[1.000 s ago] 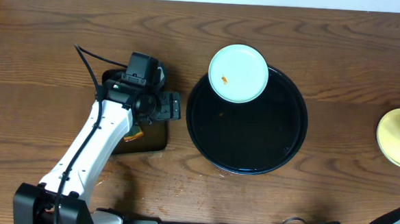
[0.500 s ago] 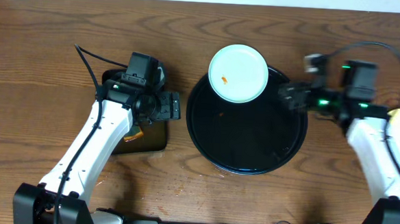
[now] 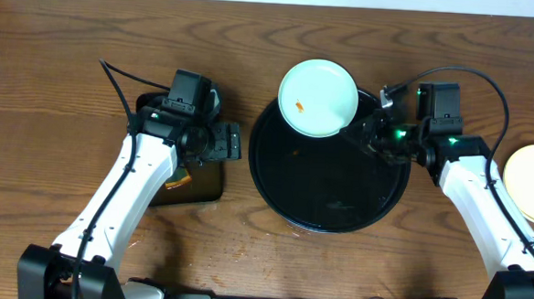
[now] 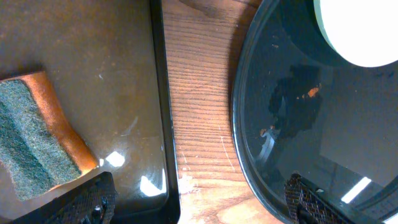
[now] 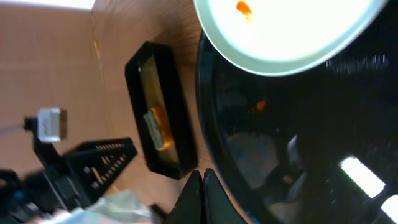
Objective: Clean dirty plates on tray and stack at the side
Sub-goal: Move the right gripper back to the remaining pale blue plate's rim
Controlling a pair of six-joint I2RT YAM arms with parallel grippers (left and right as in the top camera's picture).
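A pale blue plate (image 3: pixel 318 98) with an orange smear (image 3: pixel 300 104) rests on the back-left rim of the round black tray (image 3: pixel 337 213). It also shows in the right wrist view (image 5: pixel 286 31) and the left wrist view (image 4: pixel 364 31). A pale yellow plate (image 3: pixel 532 184) lies on the table at the far right. No other blue plate is in view. My right gripper (image 3: pixel 367 130) is shut and empty over the tray, just right of the blue plate; its fingers are pressed together in the right wrist view (image 5: pixel 202 199). My left gripper (image 3: pixel 234 140) is open and empty left of the tray (image 4: pixel 199 211).
A small black rectangular tray (image 3: pixel 201 183) lies under my left arm and holds an orange and green sponge (image 4: pixel 37 137). Orange specks (image 4: pixel 310 93) lie on the round tray's floor. A strip of bare wood (image 4: pixel 199 124) separates the two trays.
My right arm has swung in from the far right, off the yellow plate, to the round tray beside the blue plate. The left arm has not moved.
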